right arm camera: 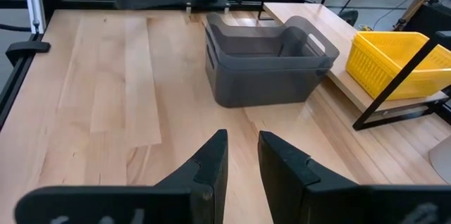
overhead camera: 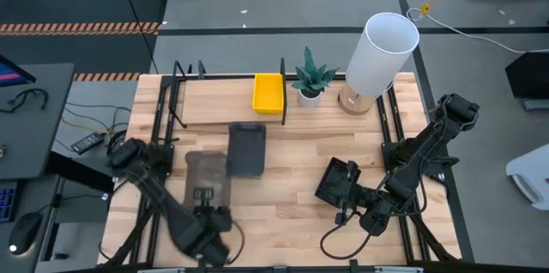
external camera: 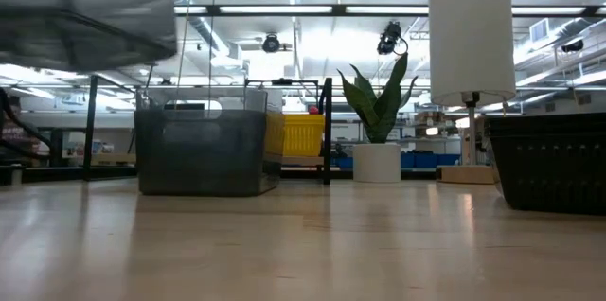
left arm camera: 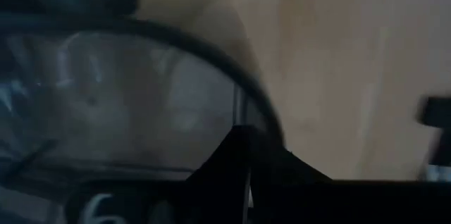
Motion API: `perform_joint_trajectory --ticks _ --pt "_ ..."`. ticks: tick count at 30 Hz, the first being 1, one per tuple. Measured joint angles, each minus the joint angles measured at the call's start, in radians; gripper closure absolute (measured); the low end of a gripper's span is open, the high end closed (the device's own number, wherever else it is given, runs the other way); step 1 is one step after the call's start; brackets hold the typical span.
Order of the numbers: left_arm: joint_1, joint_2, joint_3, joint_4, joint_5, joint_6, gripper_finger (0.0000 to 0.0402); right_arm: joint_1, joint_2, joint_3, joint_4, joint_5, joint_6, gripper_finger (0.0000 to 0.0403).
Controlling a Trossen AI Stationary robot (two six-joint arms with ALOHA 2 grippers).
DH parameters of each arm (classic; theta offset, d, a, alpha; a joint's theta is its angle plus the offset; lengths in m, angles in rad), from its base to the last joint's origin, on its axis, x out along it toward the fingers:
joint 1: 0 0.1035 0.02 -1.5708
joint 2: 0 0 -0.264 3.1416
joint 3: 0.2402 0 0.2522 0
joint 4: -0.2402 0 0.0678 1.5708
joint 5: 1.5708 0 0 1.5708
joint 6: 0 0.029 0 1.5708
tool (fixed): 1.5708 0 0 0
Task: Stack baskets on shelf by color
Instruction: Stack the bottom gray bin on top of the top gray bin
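On my left side, my left gripper [overhead camera: 204, 197] is clamped on the near rim of a grey basket [overhead camera: 206, 174], and I carry it above the tabletop [overhead camera: 283, 213]; in the low view that basket [external camera: 85, 12] hangs well clear of the wood. Its long axis runs away from me toward the shelf [overhead camera: 214, 101]. Just beside it, toward the middle, a second grey basket [overhead camera: 246, 148] stands on the tabletop, touching the shelf's front edge or very close to it, its long axis also pointing at the shelf. That is the relation my next move turns on, as I judge it: the standing grey basket lies ahead and slightly inward of my left jaws, both baskets aligned the same way, so nesting the carried one into it would need a short shift inward and forward, then a straight drop.

Further along, a yellow basket [overhead camera: 268, 93] already sits on the shelf, against one of the black uprights.

On the right, my right gripper [overhead camera: 364, 209] hovers low over the tabletop with its jaws nearly together and holding nothing, as my right wrist view shows. A black basket [overhead camera: 337, 180] stands just beside it. My left arm is far nearer the grey pair.
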Motion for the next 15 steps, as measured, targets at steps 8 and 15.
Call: perform_joint_trajectory --ticks 8,15 --pt "0.164 -0.05 0.022 -0.001 -0.062 0.195 0.0397 0.0 0.0 0.0 0.005 0.0 -0.002 0.0318" --pt "0.309 -0.047 0.021 0.001 -0.063 0.354 0.0397 0.0 0.0 0.0 0.009 0.0 -0.011 0.0318"
